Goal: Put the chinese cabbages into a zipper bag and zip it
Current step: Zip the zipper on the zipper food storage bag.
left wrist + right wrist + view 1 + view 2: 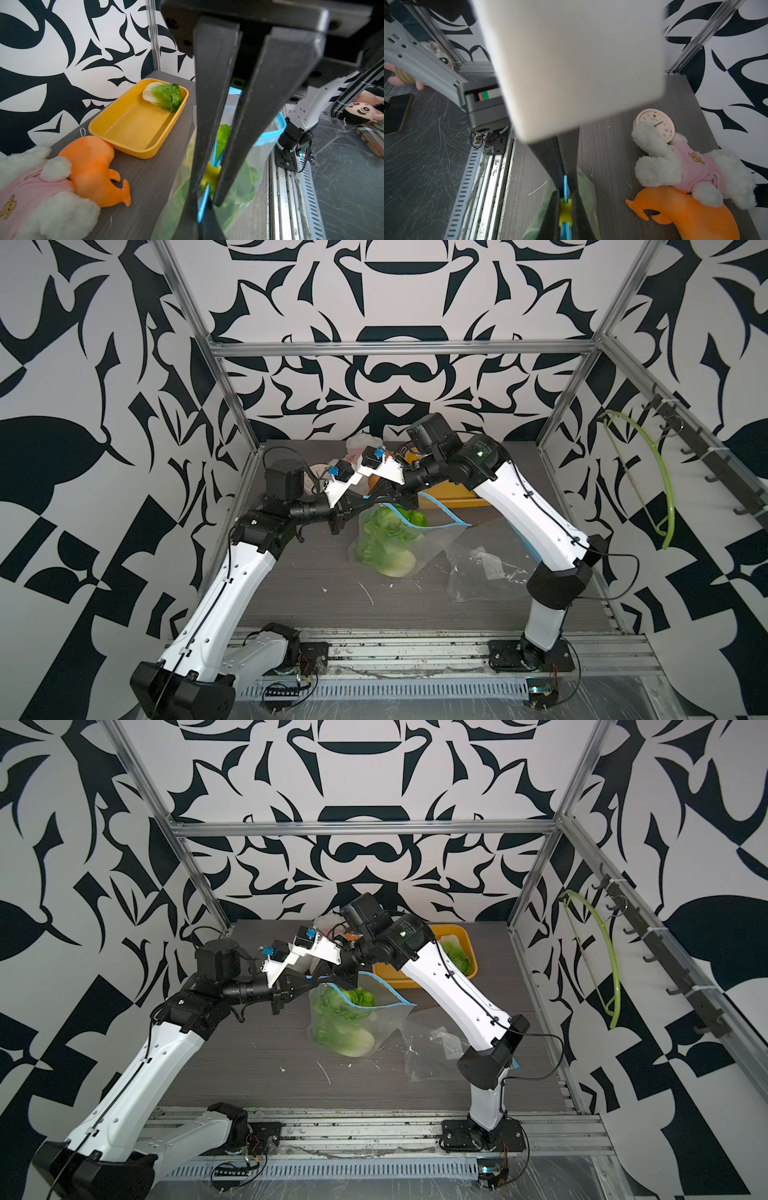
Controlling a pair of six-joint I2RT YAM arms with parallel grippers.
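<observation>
The clear zipper bag (434, 545) hangs upright over the table's middle, its blue zip rim (444, 519) gaping open. Two chinese cabbages (384, 541) sit inside it, also seen in a top view as green heads (338, 1027). A third cabbage (164, 95) lies in the yellow tray (133, 133). My right gripper (207, 187) is shut on the yellow slider (210, 173) at the rim's left end. My left gripper (565, 185) is shut on the blue zip strip just beside the slider (565, 212). Both grippers meet there in the top views (374, 498) (320, 978).
An orange plush (93, 172) and a white plush in pink (31, 187) lie at the back, next to a round clock (653, 124). A second, flat clear bag (482, 572) lies at the front right under my right arm. A green hanger (660, 489) hangs on the right wall.
</observation>
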